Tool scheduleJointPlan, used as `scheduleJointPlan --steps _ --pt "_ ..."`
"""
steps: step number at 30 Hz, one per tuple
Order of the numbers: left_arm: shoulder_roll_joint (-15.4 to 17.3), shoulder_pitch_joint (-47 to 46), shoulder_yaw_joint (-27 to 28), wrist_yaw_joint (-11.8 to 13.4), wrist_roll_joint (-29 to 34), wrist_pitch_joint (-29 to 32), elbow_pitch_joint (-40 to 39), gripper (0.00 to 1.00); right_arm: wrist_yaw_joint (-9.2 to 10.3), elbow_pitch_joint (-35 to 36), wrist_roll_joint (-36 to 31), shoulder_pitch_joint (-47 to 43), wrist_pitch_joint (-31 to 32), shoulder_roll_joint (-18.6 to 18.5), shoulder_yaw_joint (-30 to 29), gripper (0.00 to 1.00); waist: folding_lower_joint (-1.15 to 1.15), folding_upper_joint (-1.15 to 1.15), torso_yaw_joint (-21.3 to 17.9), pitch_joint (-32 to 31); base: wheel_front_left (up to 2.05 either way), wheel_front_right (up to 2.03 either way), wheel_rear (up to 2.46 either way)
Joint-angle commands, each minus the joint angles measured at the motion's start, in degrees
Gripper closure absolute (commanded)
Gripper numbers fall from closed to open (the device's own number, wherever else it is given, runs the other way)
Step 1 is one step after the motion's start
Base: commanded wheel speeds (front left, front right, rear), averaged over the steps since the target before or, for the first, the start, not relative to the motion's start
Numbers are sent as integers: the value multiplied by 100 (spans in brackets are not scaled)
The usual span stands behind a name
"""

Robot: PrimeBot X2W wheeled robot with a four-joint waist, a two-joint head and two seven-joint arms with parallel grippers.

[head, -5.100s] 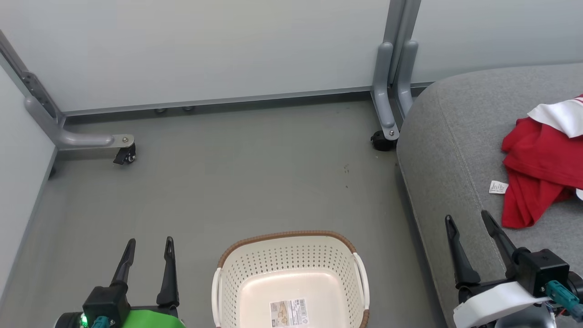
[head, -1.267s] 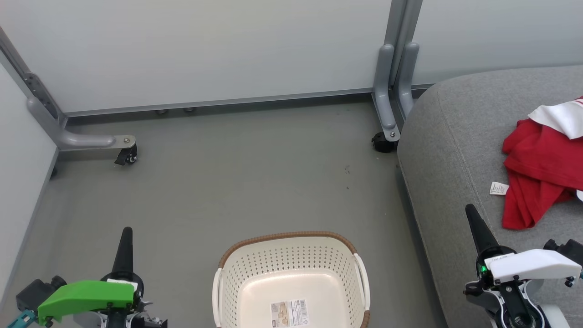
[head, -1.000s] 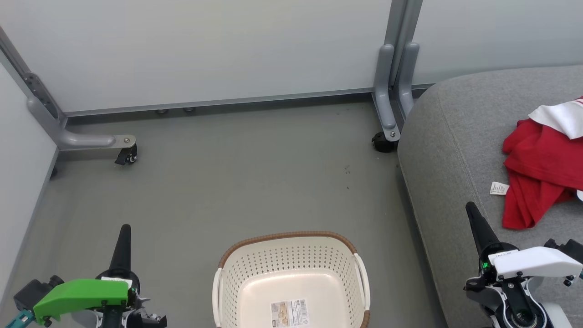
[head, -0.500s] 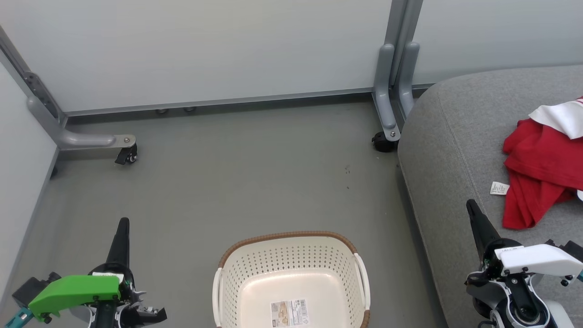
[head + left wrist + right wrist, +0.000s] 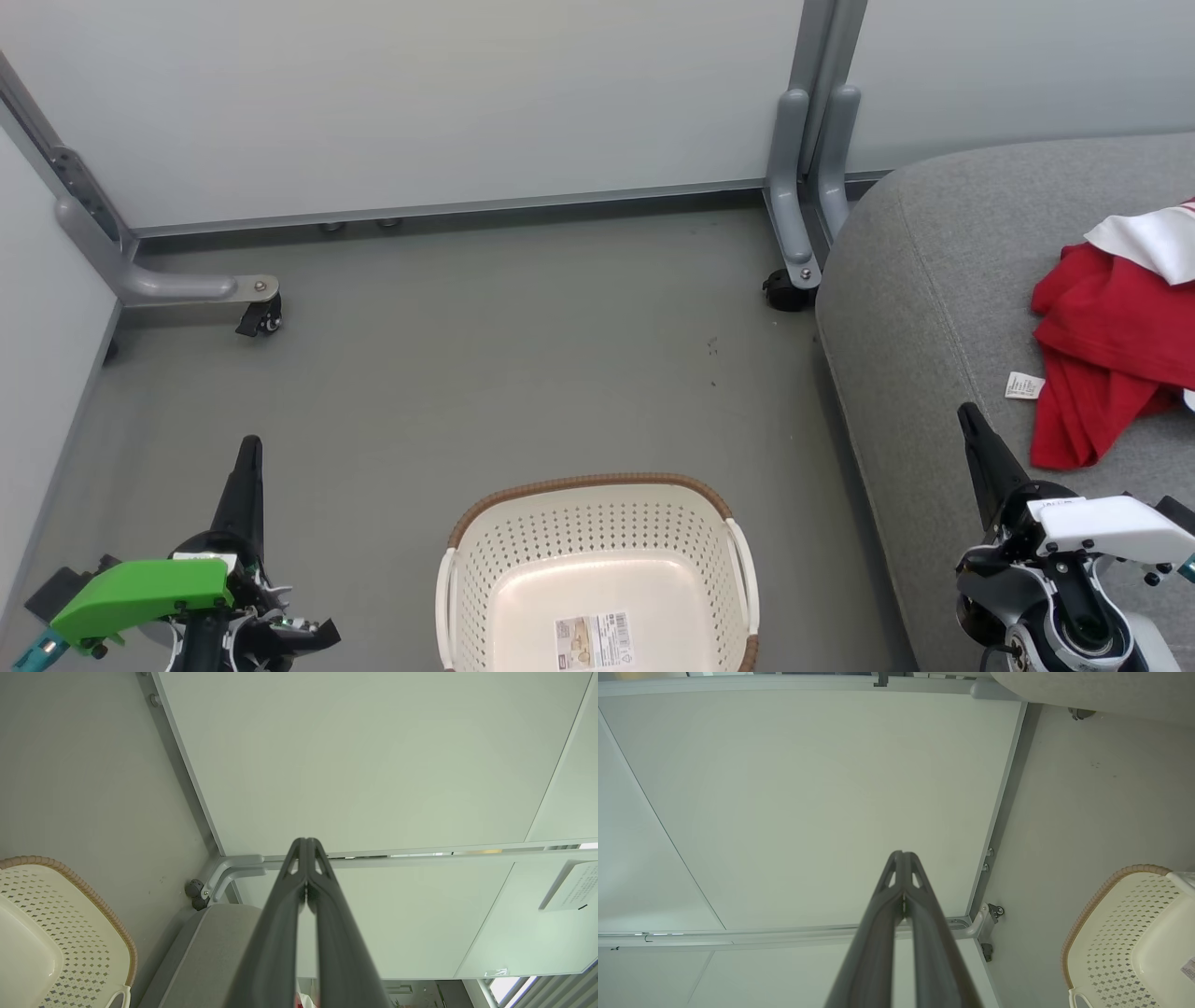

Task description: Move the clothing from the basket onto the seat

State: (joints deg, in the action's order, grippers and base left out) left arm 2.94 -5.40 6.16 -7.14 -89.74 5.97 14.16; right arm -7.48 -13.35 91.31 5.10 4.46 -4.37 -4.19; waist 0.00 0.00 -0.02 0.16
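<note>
Soft, even light makes everything bright and sharp. Shadows are faint. In the wrist views straight lines bend near the edges. Low and right of the left gripper [image 5: 306, 842], a bright patch [image 5: 497, 983] glows white.

Smooth cream plastic, perforated, faintly glossy, for the basket [image 5: 597, 532], with brown woven-look rim; paper label [image 5: 592, 641] at 6 o'clock. Matt grey cloth on the seat [image 5: 915, 308] at 3 o'clock; soft creased red cloth clothing [image 5: 1111, 345]. Matt grey floor [image 5: 485, 373].
</note>
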Motion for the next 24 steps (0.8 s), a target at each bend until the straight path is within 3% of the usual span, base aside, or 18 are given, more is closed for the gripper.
scheduleJointPlan --steps 1,24 --pt "-3 -116 40 -47 -119 34 -17 100 -2 -29 121 111 37 -6 -21 100 0 0 1 0 0 0 0" --pt "-8 -117 53 -52 -274 79 -14 100 -3 -76 239 123 99 39 -84 100 0 0 2 2 0 0 0"
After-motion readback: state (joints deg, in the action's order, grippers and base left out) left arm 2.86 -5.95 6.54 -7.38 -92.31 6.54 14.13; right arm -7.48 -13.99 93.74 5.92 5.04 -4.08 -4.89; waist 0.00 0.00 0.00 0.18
